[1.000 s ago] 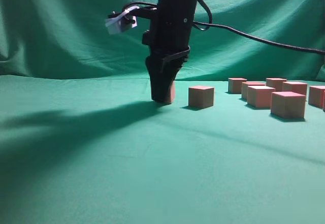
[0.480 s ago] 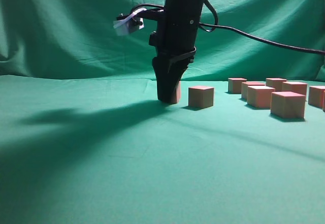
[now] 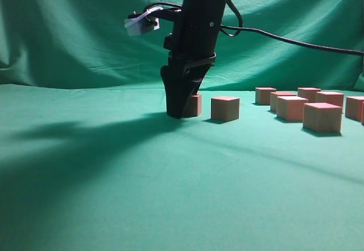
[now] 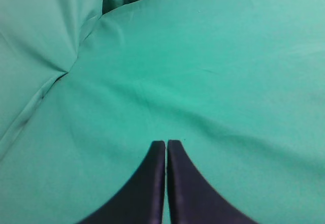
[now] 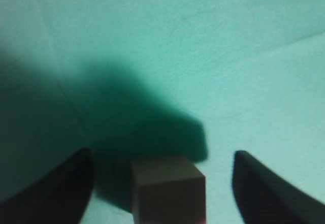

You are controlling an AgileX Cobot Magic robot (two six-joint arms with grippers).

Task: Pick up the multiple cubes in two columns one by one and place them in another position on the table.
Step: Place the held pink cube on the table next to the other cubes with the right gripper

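Wrinkled green cloth is covering the tabletop (image 3: 114,194) and backdrop (image 3: 68,29). The right tool (image 3: 181,111) is standing spread wide around one cube (image 5: 167,188), fingers clear of it. Another cube (image 3: 225,108) is sitting beside; more cubes (image 3: 307,107) are clustering far right, partly cropped. The left tool (image 4: 166,144) is pressed closed, empty.

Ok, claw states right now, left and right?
Left claw: closed, holding nothing.
Right claw: open, astride a cube, not gripping it.

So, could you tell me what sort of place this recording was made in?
Probably a lab or studio test setup: green cloth covers the table and hangs as a backdrop, with only plain cubes and a cabled robot arm in view.
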